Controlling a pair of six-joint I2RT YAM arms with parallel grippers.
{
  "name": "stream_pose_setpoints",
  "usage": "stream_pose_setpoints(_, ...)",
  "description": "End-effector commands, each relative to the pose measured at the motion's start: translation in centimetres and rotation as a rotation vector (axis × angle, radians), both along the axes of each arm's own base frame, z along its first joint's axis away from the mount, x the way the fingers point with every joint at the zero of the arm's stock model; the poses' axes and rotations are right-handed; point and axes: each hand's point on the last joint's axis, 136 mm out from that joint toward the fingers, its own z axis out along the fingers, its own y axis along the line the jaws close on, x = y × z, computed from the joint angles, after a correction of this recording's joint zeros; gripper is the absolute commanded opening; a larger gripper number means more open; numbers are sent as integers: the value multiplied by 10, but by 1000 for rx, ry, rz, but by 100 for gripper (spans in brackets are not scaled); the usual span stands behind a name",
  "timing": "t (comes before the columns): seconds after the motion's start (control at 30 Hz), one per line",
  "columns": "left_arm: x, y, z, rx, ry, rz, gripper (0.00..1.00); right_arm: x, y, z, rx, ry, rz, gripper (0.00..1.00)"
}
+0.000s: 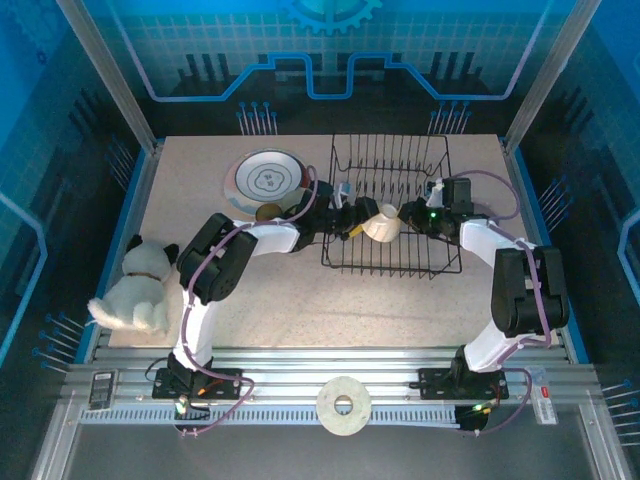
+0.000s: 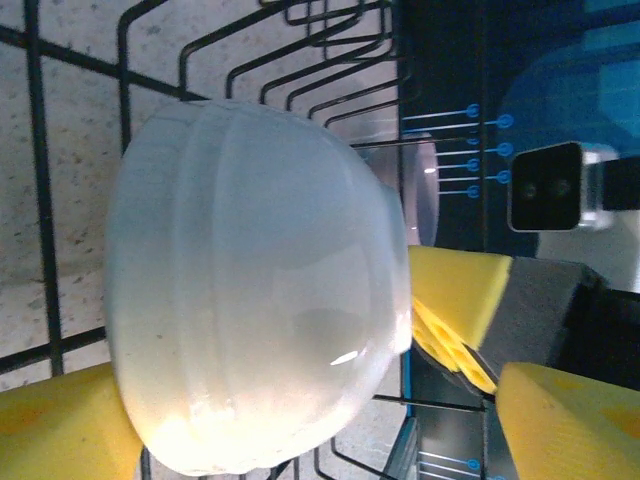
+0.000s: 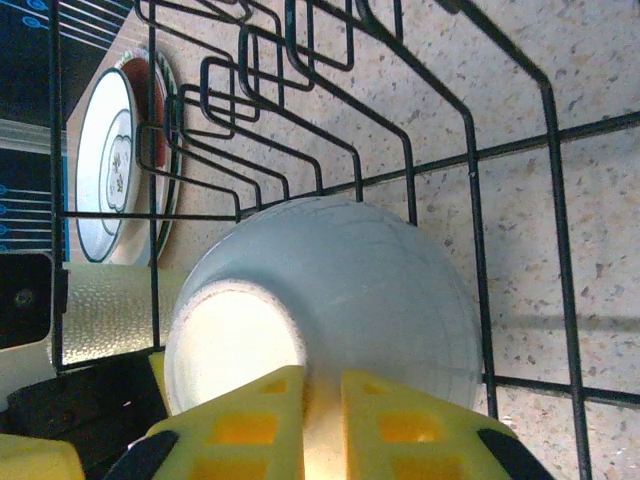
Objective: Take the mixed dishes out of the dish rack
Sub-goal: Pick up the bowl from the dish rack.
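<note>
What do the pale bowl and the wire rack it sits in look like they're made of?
The bowl looks like glazed ceramic: glossy, faintly ribbed, with bright highlights on its side. The dish rack seems to be metal wire with a smooth black coating; whether that is paint or plastic is unclear.

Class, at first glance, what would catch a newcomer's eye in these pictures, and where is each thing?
Both arms meet at a pale bowl inside the black wire dish rack. The right end effector is nearly closed at the bowl's foot, and the left end effector straddles it, open. Left of the rack lie stacked plates, and a plush cat sits at the table's left edge.
</note>
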Motion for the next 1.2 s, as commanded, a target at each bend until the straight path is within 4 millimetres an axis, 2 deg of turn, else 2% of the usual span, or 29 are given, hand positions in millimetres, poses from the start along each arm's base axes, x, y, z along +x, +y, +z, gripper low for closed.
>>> stream_pose_setpoints(0.0, -16, -3, 4, -45, -35, -55, 85, -63, -13, -73, -81, 350, -33, 14)
stream_pose_setpoints(0.07, -17, -3, 10, -65, -53, -55, 81, -65, -13, -71, -80, 354, -29, 14)
stream_pose_setpoints(0.1, -18, -4, 14, -82, -64, -59, 77, -55, -13, -60, -77, 322, -30, 14)
stream_pose_setpoints(0.3, -18, -15, 18, -139, -81, -68, 64, -47, -13, -46, -83, 298, -28, 14)
stream_pose_setpoints(0.6, -16, -36, -2, -194, -49, -57, 48, -42, -15, -40, -86, 294, -27, 14)
stream_pose_setpoints(0.93, -18, -35, -11, -217, -43, -45, 17, -36, -19, -28, -92, 274, -30, 14)
stream_pose_setpoints(1.17, -19, -38, -16, -252, -32, -54, 3, -31, -18, -18, -98, 258, -17, 14)
